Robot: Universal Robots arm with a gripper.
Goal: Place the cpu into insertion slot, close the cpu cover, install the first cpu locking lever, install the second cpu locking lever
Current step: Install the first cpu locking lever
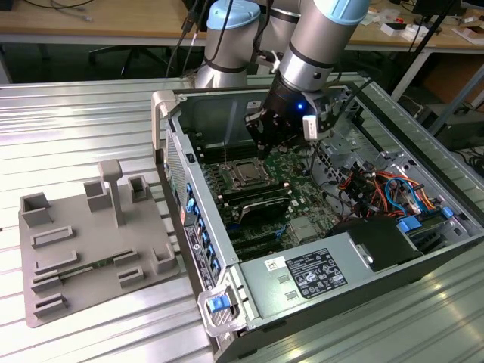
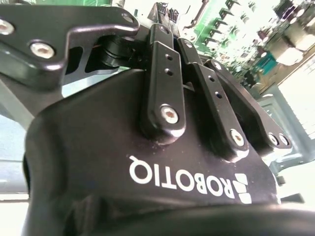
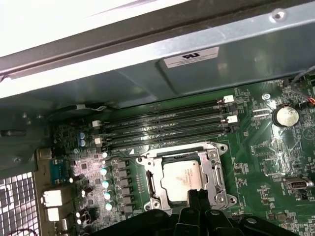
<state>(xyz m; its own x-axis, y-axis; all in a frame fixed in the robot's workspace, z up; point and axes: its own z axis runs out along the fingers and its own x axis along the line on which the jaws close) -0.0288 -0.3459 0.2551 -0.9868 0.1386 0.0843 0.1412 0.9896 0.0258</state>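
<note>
In the exterior view I am seeing my gripper [image 1: 262,146] hanging inside the open computer case [image 1: 423,249], just above the insertion slot [image 1: 246,175] on the green board [image 1: 302,170]; the grey metal table [image 1: 83,121] is holding the case, and a grey holder tray [image 1: 83,242] is lying well apart on the exterior view's left. In the second wrist view I am looking at the black body of the gripper [image 2: 170,22] from behind; its two fingers [image 2: 162,83] are sitting side by side, squeezed close together with nothing between them. In the first wrist view the cpu [image 3: 183,177] is sitting flat in the insertion slot [image 3: 184,174]; the cpu cover [image 3: 215,167] is lying down around it like a silver frame; the gripper [image 3: 197,195] is pinched closed, its tips just beside the cpu's edge; the long black memory slots [image 3: 167,125] are running near the slot.
</note>
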